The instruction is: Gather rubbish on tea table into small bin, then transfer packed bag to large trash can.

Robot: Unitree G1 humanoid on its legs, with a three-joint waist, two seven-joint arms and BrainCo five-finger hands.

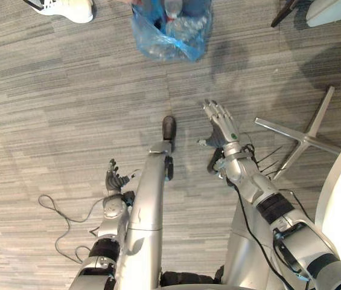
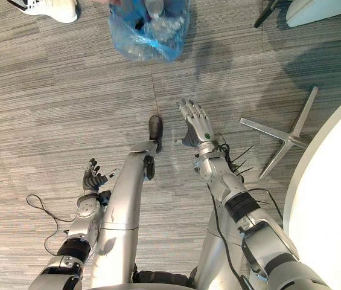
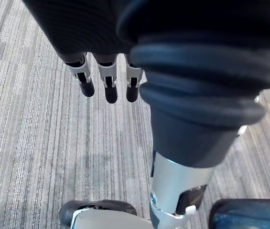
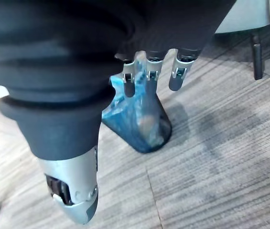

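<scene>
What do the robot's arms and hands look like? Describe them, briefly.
The left arm and right arm are silver-grey, rounded segments with black bands at the joints. The left hand and right hand have silver fingers with dark tips. A dark ribbed cover wraps each thumb base and palm. A small green dot marks the right wrist.

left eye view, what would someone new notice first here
The blue plastic bag stuffed with bottles stands out against the grey carpet at the far edge, ahead of the robot. The right robot hand points toward it with straight fingers, well short of it. The left robot hand hangs low at the robot's left, open and empty.
</scene>
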